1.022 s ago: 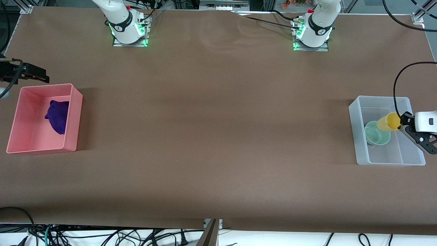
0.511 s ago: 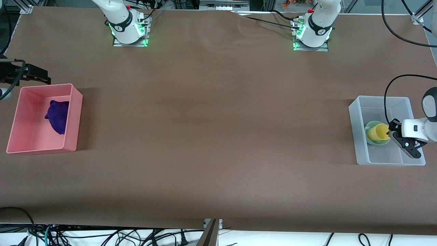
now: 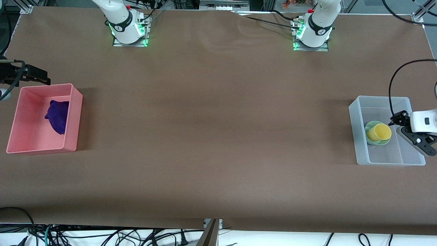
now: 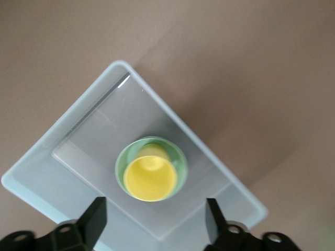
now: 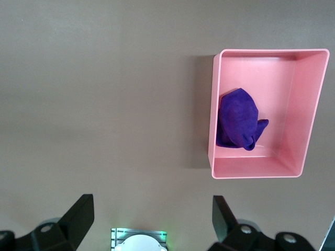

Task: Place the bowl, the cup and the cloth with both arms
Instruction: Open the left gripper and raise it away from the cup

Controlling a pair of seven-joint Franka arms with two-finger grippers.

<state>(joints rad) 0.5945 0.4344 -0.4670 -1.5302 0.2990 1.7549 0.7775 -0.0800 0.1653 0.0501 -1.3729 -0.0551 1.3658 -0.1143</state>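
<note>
A pink bin (image 3: 44, 118) sat at the right arm's end of the table (image 3: 218, 136), the purple cloth (image 3: 58, 117) bunched inside it against the wall toward the table's middle. The right gripper (image 3: 34, 74) hung high at that end; its wrist view showed its fingers (image 5: 79, 213) spread wide and empty, with the pink bin (image 5: 309, 112) and cloth (image 5: 238, 126) well below.

The broad brown middle of the table lay open between the two bins.

At the left arm's end stood a clear bin (image 3: 389, 159). In it the yellow cup (image 3: 379, 132) leaned inside the mint-green bowl (image 3: 385, 140), close to the bin wall toward the table's middle, the rest of the floor bare. The left gripper (image 3: 397, 120) hovered over the bin just beside the cup. The left wrist view looked straight down into the cup (image 4: 151, 179) nested in the bowl (image 4: 181, 163), fingers (image 4: 97, 215) parted and clear of both.
</note>
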